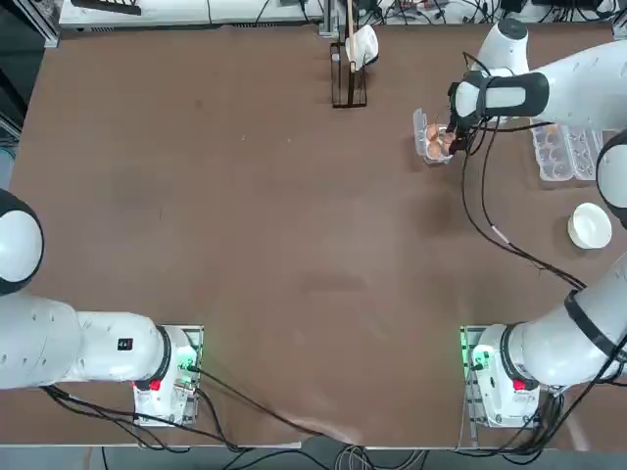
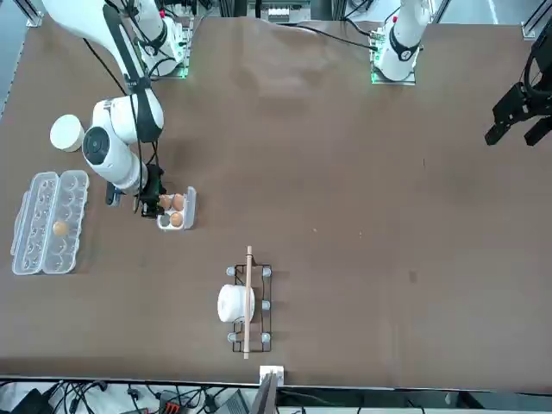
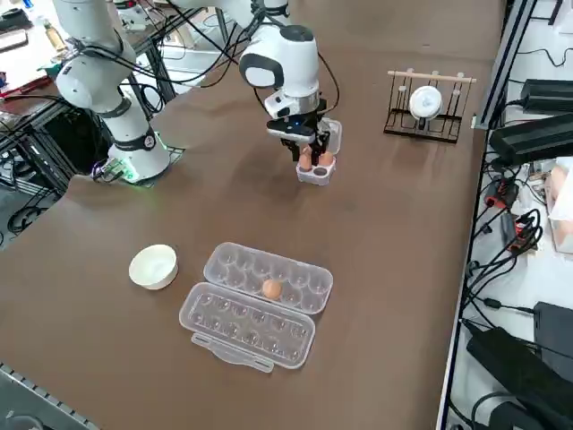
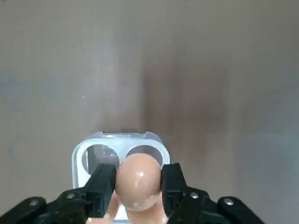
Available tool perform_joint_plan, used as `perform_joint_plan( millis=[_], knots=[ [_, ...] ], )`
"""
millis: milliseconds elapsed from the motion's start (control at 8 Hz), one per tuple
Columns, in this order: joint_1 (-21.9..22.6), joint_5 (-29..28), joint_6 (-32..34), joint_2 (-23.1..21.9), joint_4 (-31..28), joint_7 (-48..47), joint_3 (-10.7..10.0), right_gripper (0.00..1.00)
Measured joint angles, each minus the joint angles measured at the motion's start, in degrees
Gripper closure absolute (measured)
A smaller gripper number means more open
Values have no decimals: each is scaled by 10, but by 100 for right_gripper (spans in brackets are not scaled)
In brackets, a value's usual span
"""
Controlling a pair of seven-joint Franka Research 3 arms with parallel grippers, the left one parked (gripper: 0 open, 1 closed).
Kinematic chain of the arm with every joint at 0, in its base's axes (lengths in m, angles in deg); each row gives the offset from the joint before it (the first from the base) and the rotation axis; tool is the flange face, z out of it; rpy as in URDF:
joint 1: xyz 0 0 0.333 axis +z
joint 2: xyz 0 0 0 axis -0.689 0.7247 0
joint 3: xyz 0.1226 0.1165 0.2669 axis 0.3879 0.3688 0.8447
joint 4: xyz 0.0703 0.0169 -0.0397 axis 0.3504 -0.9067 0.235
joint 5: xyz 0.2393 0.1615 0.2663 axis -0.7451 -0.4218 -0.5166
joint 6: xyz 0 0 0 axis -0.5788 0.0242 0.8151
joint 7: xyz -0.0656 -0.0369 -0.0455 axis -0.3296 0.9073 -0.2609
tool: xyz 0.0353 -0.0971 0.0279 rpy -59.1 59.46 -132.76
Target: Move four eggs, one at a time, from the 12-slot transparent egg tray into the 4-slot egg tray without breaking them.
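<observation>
gripping one fragile, likely slippery egg (image 4: 138, 182), right gripper (image 4: 138, 183) should hold its sides gently, never squeeze

Glossy smooth eggs (image 4: 138, 181), matt brown table (image 4: 196, 93)

No lettering or signs can be read.

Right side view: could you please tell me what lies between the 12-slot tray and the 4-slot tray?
Only bare tabletop separates the 12-slot tray from the 4-slot tray, where the right gripper holds an egg.
</observation>
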Motion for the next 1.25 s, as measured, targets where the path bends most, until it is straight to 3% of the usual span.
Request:
perform_joint_plan(
  millis=[375, 625, 875, 1250],
  knots=[
    [0, 0, 0, 1, 0, 0, 0, 28],
    [1, 0, 2, -1, 0, 3, 0, 1],
    [1, 0, 24, -13, 20, 32, -2, 0],
    [-42, 1, 139, -42, 101, 139, -20, 0]
  ],
)
